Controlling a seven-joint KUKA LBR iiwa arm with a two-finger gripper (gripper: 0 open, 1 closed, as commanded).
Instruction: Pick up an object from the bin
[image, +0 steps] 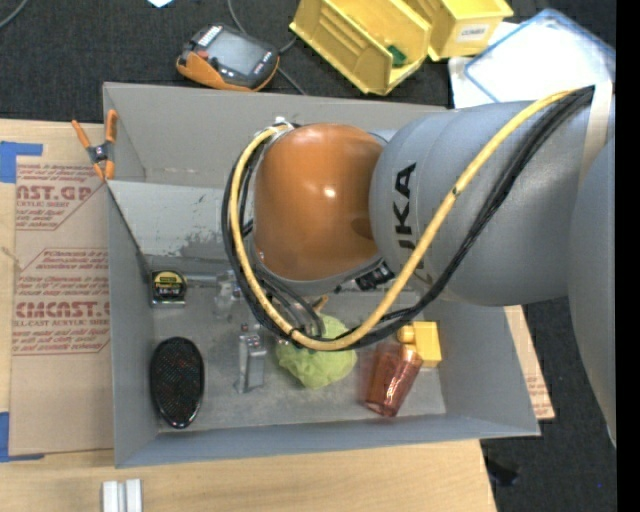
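1. I look down into a grey metal bin (130, 230) that takes up the middle of the frame. Its sloped walls run down to a flat floor in the lower half.
2. My arm (500, 190) comes in from the right as a thick grey tube and covers the bin's upper right part.
3. At the arm's end sits a round orange cover (315, 200), centre frame. Yellow and black cables (243, 260) loop around its left side and under it.
4. My hand (249, 368) shows as a small grey metal piece below the cover, at the lower middle of the bin floor. I cannot tell whether it is wide or narrow, and I see nothing held in it.
5. The nearest thing is a green lump (318, 360), soft-looking and crumpled, just to the right of my hand and partly under the cables.
6. Right of the lump lies a reddish-brown bottle (390, 380), tilted, with its yellow cap (425, 342) pointing to the upper right.
7. Left of my hand, near the bin's lower left corner, lies a black oval thing (177, 381) with a fine mesh-like surface.
8. Above that, against the left wall, sits a small yellow and black tape measure (168, 287).
9. These four things lie apart from one another on the floor.
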